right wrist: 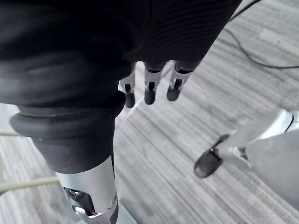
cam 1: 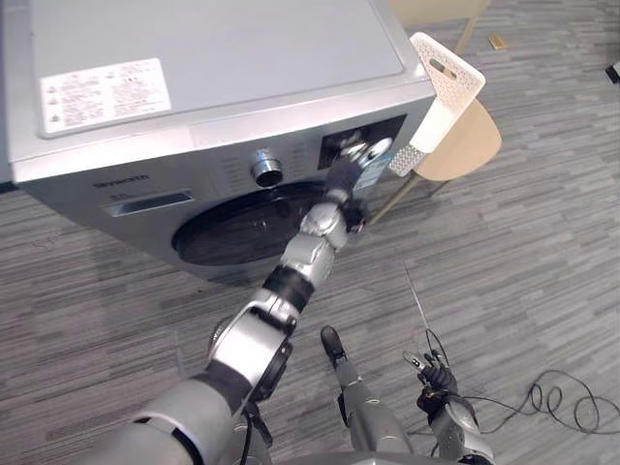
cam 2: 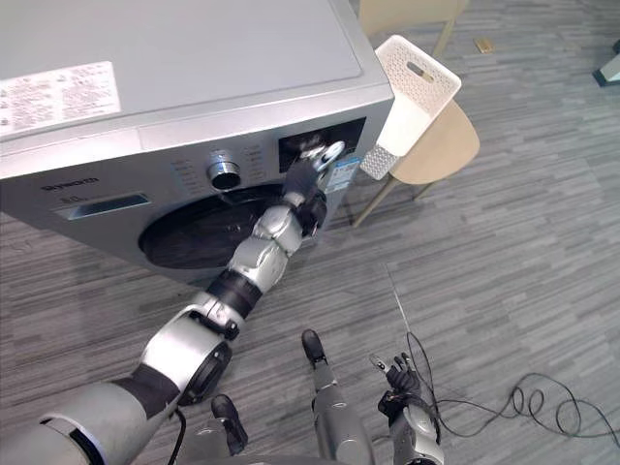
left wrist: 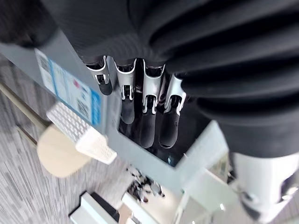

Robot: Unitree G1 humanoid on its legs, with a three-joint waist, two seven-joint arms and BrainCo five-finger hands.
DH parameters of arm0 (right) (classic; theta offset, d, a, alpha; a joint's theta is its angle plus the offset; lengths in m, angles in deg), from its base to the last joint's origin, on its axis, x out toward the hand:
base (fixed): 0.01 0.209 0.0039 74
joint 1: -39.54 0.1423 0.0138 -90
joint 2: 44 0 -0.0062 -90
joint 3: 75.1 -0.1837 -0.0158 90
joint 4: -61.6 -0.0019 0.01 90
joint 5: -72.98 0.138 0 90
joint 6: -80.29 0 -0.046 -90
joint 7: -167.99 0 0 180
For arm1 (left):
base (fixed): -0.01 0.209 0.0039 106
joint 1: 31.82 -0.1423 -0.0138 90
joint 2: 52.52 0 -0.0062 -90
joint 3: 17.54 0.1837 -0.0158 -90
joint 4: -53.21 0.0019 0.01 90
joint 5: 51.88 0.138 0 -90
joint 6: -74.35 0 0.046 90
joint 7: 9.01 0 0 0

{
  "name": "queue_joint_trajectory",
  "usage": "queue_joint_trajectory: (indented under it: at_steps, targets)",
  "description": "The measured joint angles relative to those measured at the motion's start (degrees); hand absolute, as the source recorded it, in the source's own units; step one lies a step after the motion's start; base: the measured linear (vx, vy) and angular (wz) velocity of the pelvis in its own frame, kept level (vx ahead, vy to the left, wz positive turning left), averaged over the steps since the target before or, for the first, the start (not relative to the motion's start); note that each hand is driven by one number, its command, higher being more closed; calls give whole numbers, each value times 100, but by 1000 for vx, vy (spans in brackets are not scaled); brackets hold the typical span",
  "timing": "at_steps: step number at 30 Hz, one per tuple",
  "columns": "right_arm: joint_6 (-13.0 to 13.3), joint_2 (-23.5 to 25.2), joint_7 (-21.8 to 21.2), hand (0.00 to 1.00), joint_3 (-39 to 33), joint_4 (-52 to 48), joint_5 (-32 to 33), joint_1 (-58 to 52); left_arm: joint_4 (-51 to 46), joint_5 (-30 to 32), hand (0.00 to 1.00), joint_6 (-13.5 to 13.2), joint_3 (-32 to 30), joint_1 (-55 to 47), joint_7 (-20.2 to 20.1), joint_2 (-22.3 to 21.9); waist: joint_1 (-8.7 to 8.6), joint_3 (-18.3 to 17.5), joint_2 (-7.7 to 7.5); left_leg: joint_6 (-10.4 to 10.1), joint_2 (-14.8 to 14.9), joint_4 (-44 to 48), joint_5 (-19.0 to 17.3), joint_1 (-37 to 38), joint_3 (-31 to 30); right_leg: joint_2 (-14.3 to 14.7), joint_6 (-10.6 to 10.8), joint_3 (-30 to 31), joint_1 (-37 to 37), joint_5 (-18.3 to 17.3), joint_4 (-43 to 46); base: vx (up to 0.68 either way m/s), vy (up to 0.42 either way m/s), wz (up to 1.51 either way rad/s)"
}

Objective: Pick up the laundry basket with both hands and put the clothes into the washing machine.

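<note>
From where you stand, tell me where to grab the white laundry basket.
Probably take the laundry basket by its rim, near the handle slot at its raised end. It sits tilted on the wooden stool beside the washing machine, so approach from the open floor side.

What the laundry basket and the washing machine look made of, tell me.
Laundry basket: white plastic, likely; walls moulded with rows of small holes. Washing machine: seemingly grey painted metal, smooth, soft sheen; its round door looks like dark glass.

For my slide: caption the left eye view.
Left hand at the washing machine's control panel; white basket on a stool.
</note>
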Motion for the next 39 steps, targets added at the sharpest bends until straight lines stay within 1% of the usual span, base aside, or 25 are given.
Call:
queue_joint_trajectory:
  at_steps: [1,3,4,5,6,8,10,11,12,13,15,16,17,19,22,25,29,31,32,33,35,36,37,38,39]
  targets:
    - [2,32,-2,0,21,38,0,3,8,41,0,-7,-153,-487,0,16,19,-20,71,8,-2,-21,8,12,-154,-23,-4,-166,101,-3,-10,-31,-10,67]
    - [9,86,7,0,22,114,-2,-27,30,218,0,-49,-301,-1264,-5,40,86,-36,140,55,-67,-105,48,76,-465,-114,-193,-478,340,-129,-39,-27,-16,86]
    - [10,112,9,0,6,225,-2,-23,32,307,0,-37,-319,-1829,-9,45,162,-37,166,53,-117,-170,125,150,-622,-177,-349,-727,527,-236,-39,-21,-30,100]
    - [10,117,10,0,-15,338,-4,-22,55,403,0,-7,-369,-2475,-22,56,239,-73,251,41,-128,-229,190,199,-843,-208,-404,-969,698,-294,-37,-24,-33,96]
    - [10,125,10,0,-33,383,-5,-32,106,528,0,13,-421,-2781,-59,64,309,-95,290,30,-138,-277,218,249,-936,-222,-422,-1070,791,-335,-36,-18,-34,91]
    - [0,163,8,0,-157,560,-37,-24,663,1196,0,116,-924,-3804,-286,114,501,-206,440,16,-181,-505,340,430,-1245,-276,-474,-1431,1138,-488,-21,-27,-29,75]
    - [-1,212,5,0,-250,647,-179,-30,1042,1630,0,226,-1308,-4421,-444,234,630,-299,542,-1,-199,-628,378,573,-1420,-293,-474,-1639,1343,-613,29,-33,-17,52]
    - [-6,210,0,0,-249,723,-223,-30,1136,1795,0,256,-1438,-4600,-506,267,668,-335,569,-14,-214,-659,389,620,-1481,-296,-482,-1717,1421,-637,31,8,-1,84]
    - [-29,226,-6,0,-227,818,-262,-79,1194,2100,0,286,-1751,-5000,-612,340,677,-458,620,-12,-269,-777,479,672,-1745,-342,-486,-2001,1604,-714,26,16,2,99]
    - [-31,251,-8,0,-219,850,-307,-94,1196,2250,0,257,-1889,-5030,-651,392,695,-519,638,-17,-300,-870,562,696,-1894,-388,-472,-2222,1717,-767,31,17,0,109]
    - [-48,225,-7,0,-177,1010,-404,-133,1299,2291,0,252,-2152,-5176,-722,425,804,-638,625,2,-370,-1038,677,847,-2099,-469,-462,-2506,1957,-831,29,19,19,85]
    - [-47,199,-17,0,-35,1062,-420,-172,1333,2294,0,239,-2305,-5254,-771,444,817,-699,617,16,-422,-1056,701,897,-2301,-483,-432,-2705,2125,-875,22,25,19,74]
    - [-48,191,-21,0,48,1115,-453,-175,1346,2301,0,239,-2341,-5281,-782,476,835,-732,599,14,-453,-1080,711,933,-2369,-505,-421,-2770,2196,-903,28,26,17,72]
    - [-79,188,-40,0,284,1291,-570,-182,1383,2460,0,240,-2351,-5419,-879,565,956,-935,525,54,-567,-1180,780,975,-2622,-596,-382,-3031,2342,-970,25,28,23,58]
    - [-152,181,-135,0,283,1584,-715,-90,1394,2721,0,241,-2362,-5444,-872,587,965,-993,464,123,-761,-1248,887,1024,-3058,-747,-313,-3465,2628,-1081,38,26,28,74]
    - [-169,160,-144,0,271,1721,-814,-56,1397,2660,0,247,-2451,-5454,-870,580,964,-1022,428,173,-943,-1348,1031,1051,-3529,-872,-254,-3898,2806,-1173,76,37,22,86]
    - [-199,117,-147,0,259,1897,-875,-18,1402,2287,0,249,-2565,-5479,-845,624,998,-999,330,174,-1091,-1307,1115,1053,-4027,-921,-312,-4310,3043,-1279,126,20,4,61]
    - [-197,98,-148,0,261,1942,-876,35,1415,2278,0,249,-2564,-5481,-843,643,997,-957,307,167,-1096,-1220,1103,1076,-4107,-911,-359,-4369,3110,-1388,209,-32,-15,27]
    - [-192,65,-149,0,277,2032,-884,103,1413,2275,0,250,-2567,-5474,-838,649,983,-874,350,144,-1071,-1002,988,1011,-4173,-864,-412,-4368,3113,-1490,321,-50,-22,15]
    - [-196,50,-150,0,287,2087,-894,148,1397,2264,0,247,-2575,-5474,-834,649,982,-846,340,129,-1058,-820,889,944,-4189,-832,-398,-4346,3112,-1534,370,-84,-23,4]
    - [-196,11,-145,0,521,2103,-907,196,1359,2201,0,248,-2763,-5494,-795,605,1041,-644,522,50,-871,-69,469,700,-4183,-572,-474,-4159,3100,-1737,534,-94,-32,-16]
    - [-195,-3,-144,0,615,2104,-906,192,1350,2115,0,251,-2866,-5512,-768,589,1067,-604,553,15,-787,92,389,653,-4179,-486,-511,-4103,3095,-1768,566,-101,-53,-22]
    - [-199,-20,-145,0,798,2104,-907,177,1331,2023,0,251,-3085,-5531,-735,548,1108,-561,576,-17,-675,430,322,507,-4180,-367,-598,-4063,3075,-1822,568,-93,-39,-11]
    - [-199,-27,-141,0,795,2105,-907,202,1310,1943,0,249,-3202,-5508,-737,562,1123,-504,577,-4,-707,817,340,304,-4176,-337,-619,-4027,3043,-1826,593,-99,-15,-2]
    - [-199,-75,-124,0,762,2115,-910,298,1150,1794,0,250,-3348,-5488,-740,479,1178,-327,616,66,-794,1613,558,-152,-4109,-331,-640,-4023,3002,-1814,674,-119,3,-16]
